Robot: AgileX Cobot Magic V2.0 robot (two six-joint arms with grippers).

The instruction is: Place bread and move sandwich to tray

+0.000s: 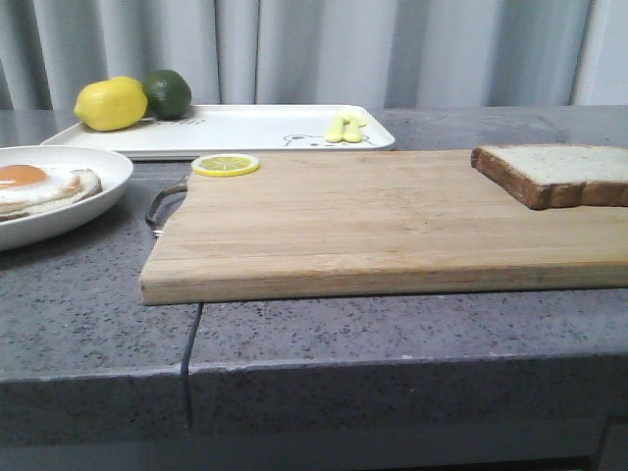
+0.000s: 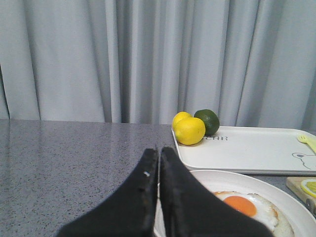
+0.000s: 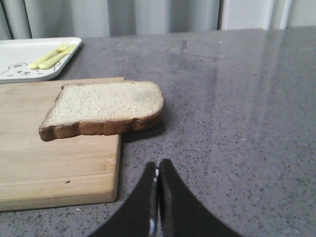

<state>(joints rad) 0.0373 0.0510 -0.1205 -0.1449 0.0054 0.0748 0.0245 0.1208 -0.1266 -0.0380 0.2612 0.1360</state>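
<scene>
The bread (image 1: 559, 173) (image 3: 103, 107), a thick white slice with brown crust, lies on the right end of the wooden cutting board (image 1: 373, 221) (image 3: 44, 148), overhanging its edge. The sandwich (image 1: 39, 186) (image 2: 247, 207), a fried egg on bread, sits in a round white dish (image 1: 69, 211) (image 2: 291, 207) at the left. Behind it lies the white tray (image 1: 245, 130) (image 2: 252, 150) with a bear drawing. My left gripper (image 2: 159, 149) is shut and empty, just over the dish's near rim. Near the bread, my right gripper (image 3: 158, 163) hangs shut and empty above the counter. Neither shows in the front view.
A lemon (image 1: 110, 103) (image 2: 189, 130) and a lime (image 1: 168, 93) (image 2: 207, 121) sit on the tray's far left corner, and yellow cutlery (image 1: 345, 128) (image 3: 52, 56) on its right end. A lemon slice (image 1: 226, 165) rests on the board's back corner. The board's metal handle (image 1: 162, 204) faces the dish.
</scene>
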